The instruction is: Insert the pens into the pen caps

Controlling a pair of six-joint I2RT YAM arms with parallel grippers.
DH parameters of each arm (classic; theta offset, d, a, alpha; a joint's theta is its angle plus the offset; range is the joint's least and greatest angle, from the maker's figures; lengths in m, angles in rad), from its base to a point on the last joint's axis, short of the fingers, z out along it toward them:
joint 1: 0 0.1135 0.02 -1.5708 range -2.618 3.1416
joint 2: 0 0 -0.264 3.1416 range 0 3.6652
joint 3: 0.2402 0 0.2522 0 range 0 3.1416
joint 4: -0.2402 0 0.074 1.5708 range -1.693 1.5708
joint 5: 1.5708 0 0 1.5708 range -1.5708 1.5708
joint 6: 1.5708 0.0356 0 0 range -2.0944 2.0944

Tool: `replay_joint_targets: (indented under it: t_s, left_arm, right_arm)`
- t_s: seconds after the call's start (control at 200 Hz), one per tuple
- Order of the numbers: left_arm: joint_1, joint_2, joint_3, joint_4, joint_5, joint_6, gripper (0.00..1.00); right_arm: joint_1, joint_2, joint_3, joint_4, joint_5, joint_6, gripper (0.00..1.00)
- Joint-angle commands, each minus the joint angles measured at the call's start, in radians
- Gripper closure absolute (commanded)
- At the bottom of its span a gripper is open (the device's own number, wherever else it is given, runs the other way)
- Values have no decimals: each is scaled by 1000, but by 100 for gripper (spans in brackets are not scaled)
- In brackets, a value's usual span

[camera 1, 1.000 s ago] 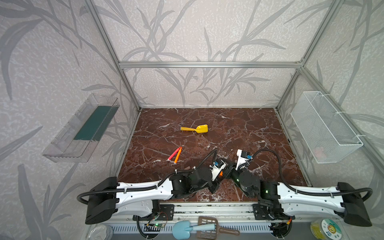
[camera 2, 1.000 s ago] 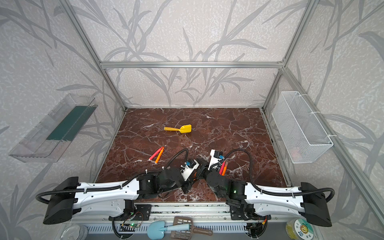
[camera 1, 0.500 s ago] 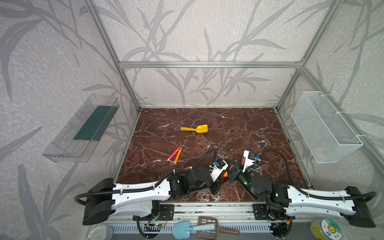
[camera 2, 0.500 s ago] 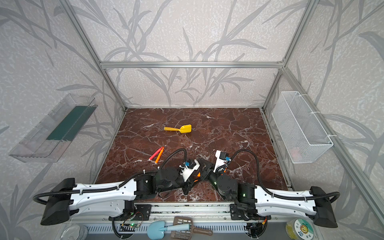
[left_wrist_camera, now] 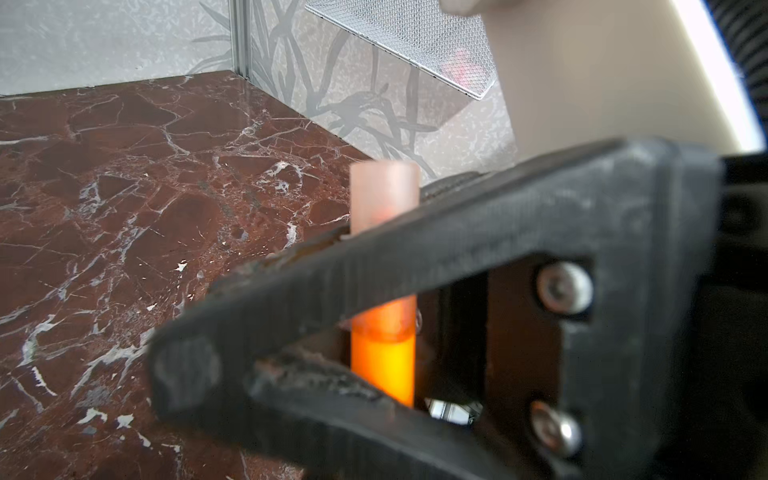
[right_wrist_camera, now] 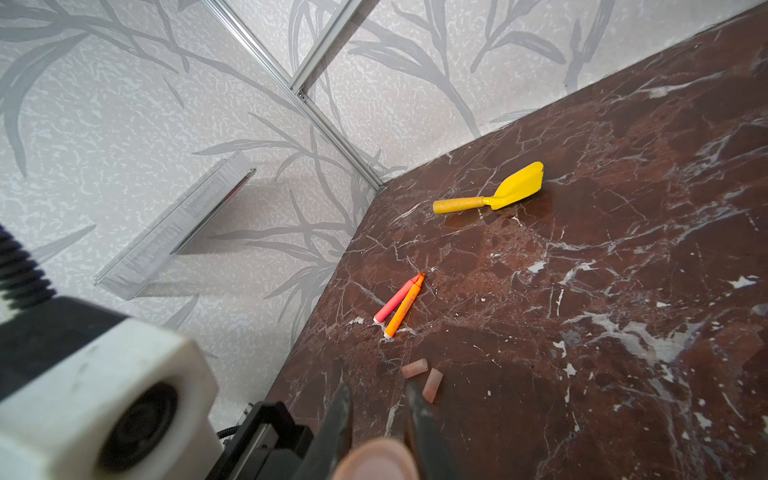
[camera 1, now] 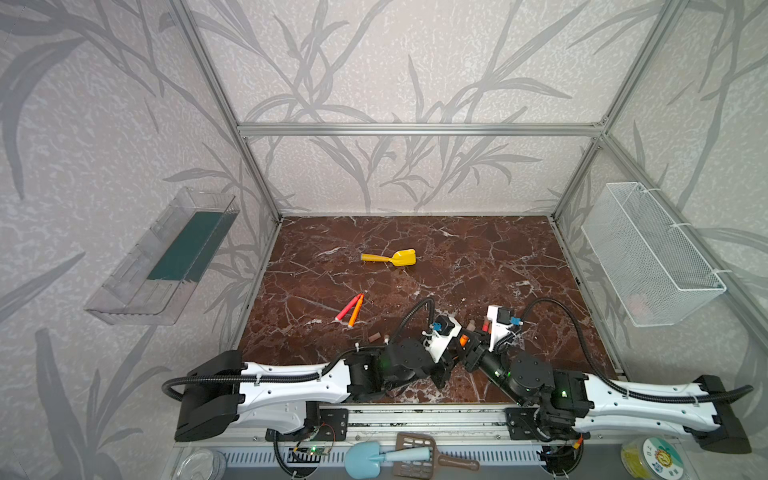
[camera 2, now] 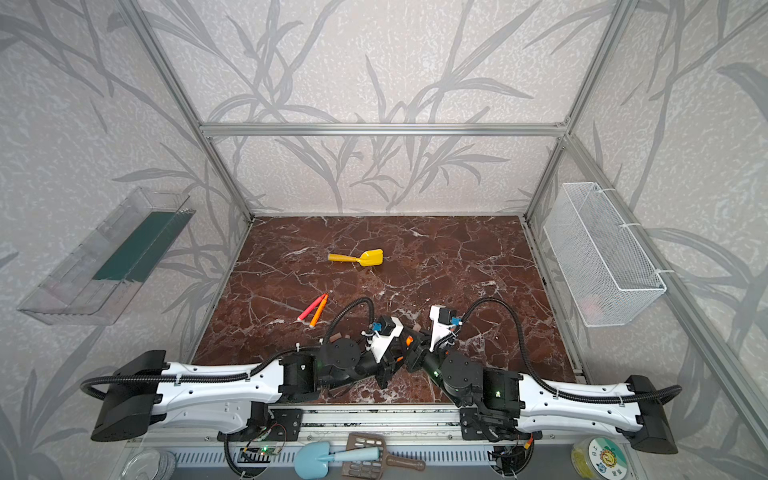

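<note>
in the left wrist view: pen cap (left_wrist_camera: 384, 195) upright in mid-air above the table (right_wrist_camera: 582, 291), clenched across its middle by the right gripper (right_wrist_camera: 378, 388), with the orange pen (left_wrist_camera: 382, 365) already seated in its lower mouth. left gripper (camera 1: 458, 350) clenched too, judged to pinch that pen's barrel just below, the grip itself hidden.

likely featherlight, stiff, slick plastic, thin-walled at the cap. squeeze mid-tube, never on the rim. take the pen well back from its tip and push straight along the axis.

elsewhere on the marble: a pink-red pen (right_wrist_camera: 395, 301) beside a loose orange pen (right_wrist_camera: 405, 311), tips together, and two spare caps (right_wrist_camera: 414, 368) near them.

dark print along the loose orange barrel, too small to read; no other legible writing.
</note>
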Motion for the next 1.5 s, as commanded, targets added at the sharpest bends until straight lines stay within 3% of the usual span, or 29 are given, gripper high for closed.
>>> replay_joint_targets:
  t_s: [0.0, 0.11, 0.345, 0.545, 0.755, 0.935, 1.165, 1.369, 1.494]
  left_arm:
    - [-3, -6, 21, 76, -60, -5, 100]
    - [-3, -25, 12, 58, -108, -14, 100]
    - [0, -86, -26, -82, -266, -92, 48]
    - [27, -196, -126, -270, -384, -221, 27]
    - [143, -335, -140, -624, -465, -378, 25]
    - [299, -256, -105, -797, -433, -431, 25]
    - [391, -94, -35, -868, -483, -440, 29]
    - [536, -17, 7, -851, -412, -360, 29]
    - [632, 37, 28, -823, -344, -310, 28]
  right_arm:
    - [9, -12, -21, -43, 7, -2, 86]
    - [9, -23, -29, -61, 28, 6, 92]
    - [-42, -36, -38, -212, 98, 69, 94]
    - [-199, 13, -60, -277, -18, 126, 96]
    - [-305, 223, -54, -184, -170, 150, 96]
    - [-403, 427, -10, -134, -278, 160, 96]
    - [-511, 636, 77, -184, -346, 118, 94]
    - [-568, 742, 130, -234, -378, 89, 85]
    - [-582, 779, 153, -278, -380, 81, 84]
